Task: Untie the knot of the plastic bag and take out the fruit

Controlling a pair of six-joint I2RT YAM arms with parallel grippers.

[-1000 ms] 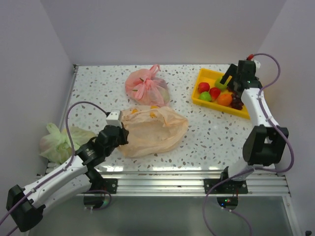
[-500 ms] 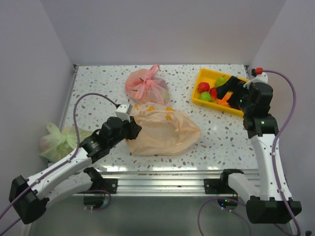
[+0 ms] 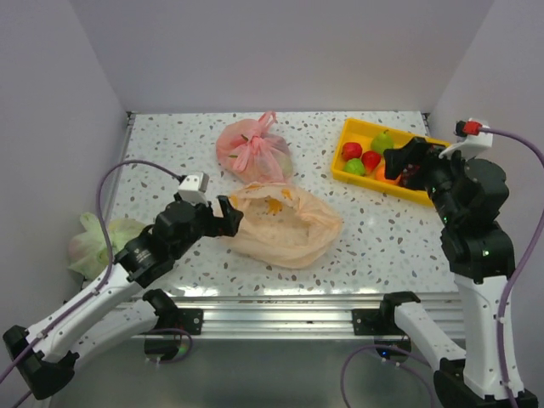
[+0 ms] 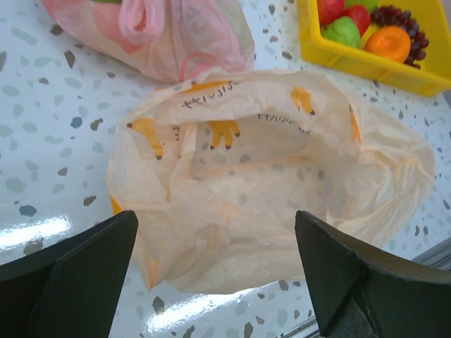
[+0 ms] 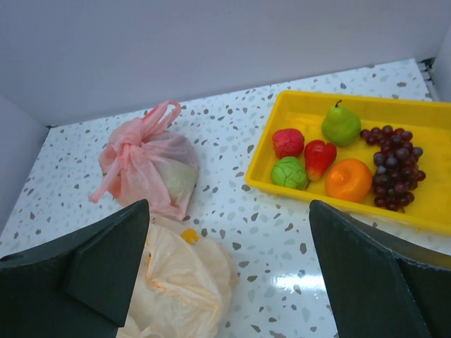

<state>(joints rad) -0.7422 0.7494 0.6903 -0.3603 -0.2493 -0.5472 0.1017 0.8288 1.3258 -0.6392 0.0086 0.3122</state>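
The peach-orange plastic bag [image 3: 285, 223] lies slack in the middle of the table, its mouth gaping toward my left gripper [image 3: 228, 216]. No knot shows on it. In the left wrist view the bag [image 4: 282, 183] spreads just beyond the open gripper [image 4: 215, 246], apart from both fingers. The fruit sits in a yellow tray [image 5: 317, 201]: red apple [image 5: 287, 142], strawberry piece [image 5: 318, 158], green apple [image 5: 289, 172], pear [image 5: 341, 125], orange [image 5: 348, 179] and grapes [image 5: 396, 169]. My right gripper [image 3: 401, 161] hangs open and empty, raised above the tray's near side.
A knotted pink bag [image 3: 253, 149] lies behind the peach one, touching its far edge. A pale green bag [image 3: 98, 242] sits at the table's left edge. The yellow tray [image 3: 374, 187] stands at the back right. Walls close the left, back and right.
My left gripper has opened and let go of the peach bag, which settled on the table. The right arm lifted up and back from the tray.
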